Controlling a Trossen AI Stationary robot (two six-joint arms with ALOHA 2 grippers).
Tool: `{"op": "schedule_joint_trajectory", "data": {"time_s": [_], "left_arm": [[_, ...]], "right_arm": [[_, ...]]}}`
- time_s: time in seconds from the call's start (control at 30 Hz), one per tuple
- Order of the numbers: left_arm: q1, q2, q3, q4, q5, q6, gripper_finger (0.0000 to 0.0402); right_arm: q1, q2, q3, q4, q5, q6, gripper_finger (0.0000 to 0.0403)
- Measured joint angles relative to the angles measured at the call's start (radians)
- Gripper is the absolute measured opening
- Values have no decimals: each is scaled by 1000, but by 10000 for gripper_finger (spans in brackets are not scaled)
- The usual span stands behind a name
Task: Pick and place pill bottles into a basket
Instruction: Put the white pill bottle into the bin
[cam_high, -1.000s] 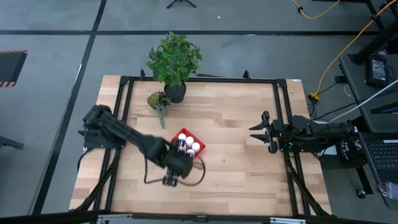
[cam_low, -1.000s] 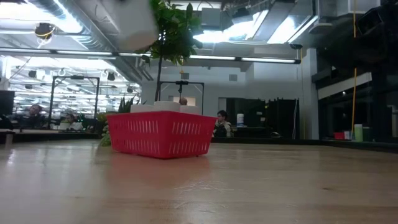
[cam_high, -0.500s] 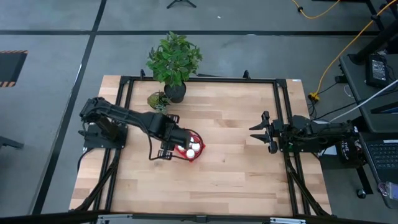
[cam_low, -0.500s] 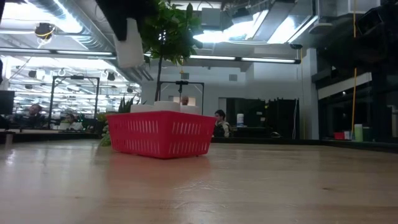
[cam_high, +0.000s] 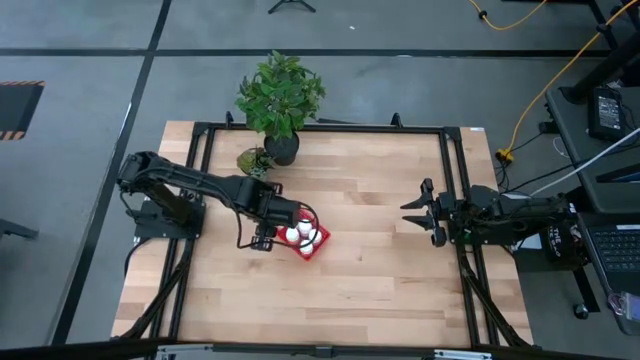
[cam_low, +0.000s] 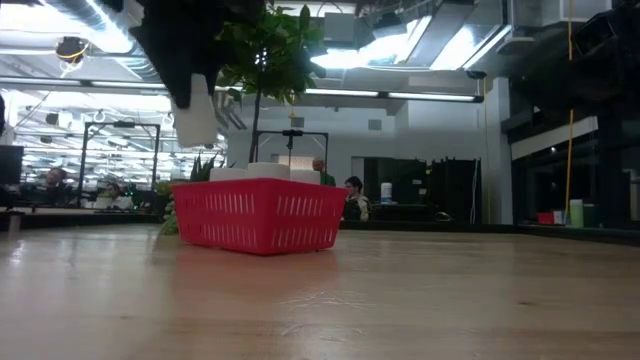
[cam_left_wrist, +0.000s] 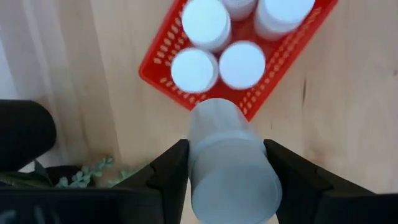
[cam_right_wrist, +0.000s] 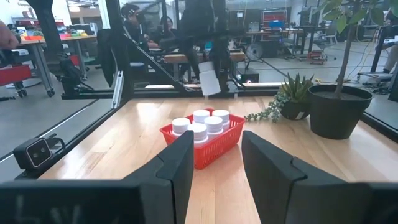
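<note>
The red mesh basket (cam_high: 319, 248) stands near the table's middle with several white pill bottles (cam_left_wrist: 194, 70) upright inside it. My left gripper (cam_high: 270, 232) hangs just left of the basket, pointing down, shut on one more white pill bottle (cam_left_wrist: 227, 162). In the low view that bottle (cam_low: 196, 120) hangs above the basket's (cam_low: 258, 213) left end. In the left wrist view its lower end is over the basket's corner (cam_left_wrist: 186, 102). My right gripper (cam_high: 415, 212) waits level at the table's right edge, open, with nothing between its fingers. My left gripper pinches the bottle's round side wall (cam_left_wrist: 198, 163) between its two fingers (cam_left_wrist: 169, 174), one on each side. The fingers come from above, pointing down. The bottle (cam_right_wrist: 209, 81) hangs roughly upright below them, lifted clear of table and basket.
A potted plant (cam_high: 280, 95) and a small succulent pot (cam_high: 256, 162) stand at the table's far side, left of centre. Black frame rails (cam_high: 452, 180) run along the table's edges. People sit in the room beyond the table.
My left gripper has carried the bottle from the basket's near side toward the table's far edge and a little to the left, staying shut on it and at about the same height. The basket and my right gripper have kept still.
</note>
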Motion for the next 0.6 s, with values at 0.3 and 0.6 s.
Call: {"op": "schedule_joint_trajectory", "data": {"time_s": [0.3, 0.6], "left_arm": [[17, -1, -84, 125, 53, 43, 171], [31, 0, -121, 162, 60, 68, 171]], "right_arm": [[0, 0, 0, 0, 0, 0, 137], [0, 0, 0, 0, 0, 0, 137]]}}
